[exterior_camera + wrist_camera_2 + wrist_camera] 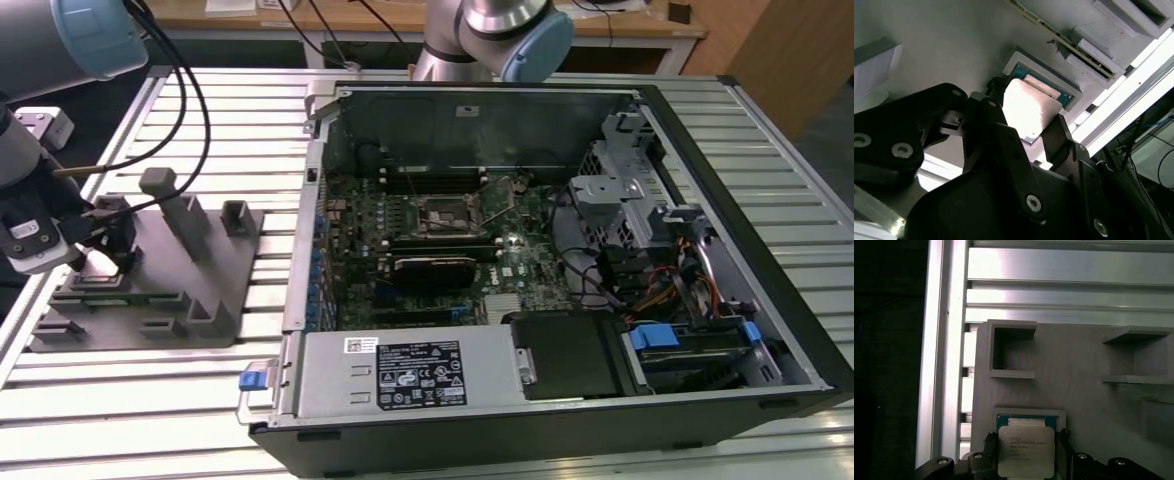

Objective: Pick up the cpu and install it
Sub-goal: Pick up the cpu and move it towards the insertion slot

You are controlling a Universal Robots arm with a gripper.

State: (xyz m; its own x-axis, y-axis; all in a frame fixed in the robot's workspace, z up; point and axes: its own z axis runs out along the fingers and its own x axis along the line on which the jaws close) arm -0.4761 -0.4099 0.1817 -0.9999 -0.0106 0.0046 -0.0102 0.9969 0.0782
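Jaws: set at chip width, pinching cpu by two opposite edges. Fingers black, one per side, in contact with chip in both wrist views. Cpu orientation: flat, silver lid up toward wrist, edges parallel to pocket walls; near-square, so no long axis to call. Position: centred between fingers, over teal-rimmed pocket near edge of grey fixture block; seated or just lifted, cannot tell. Gripper down at block on exterior view's left. Block on slatted aluminium table, beside open computer case. Motherboard socket mid-board inside case, well apart from cpu.
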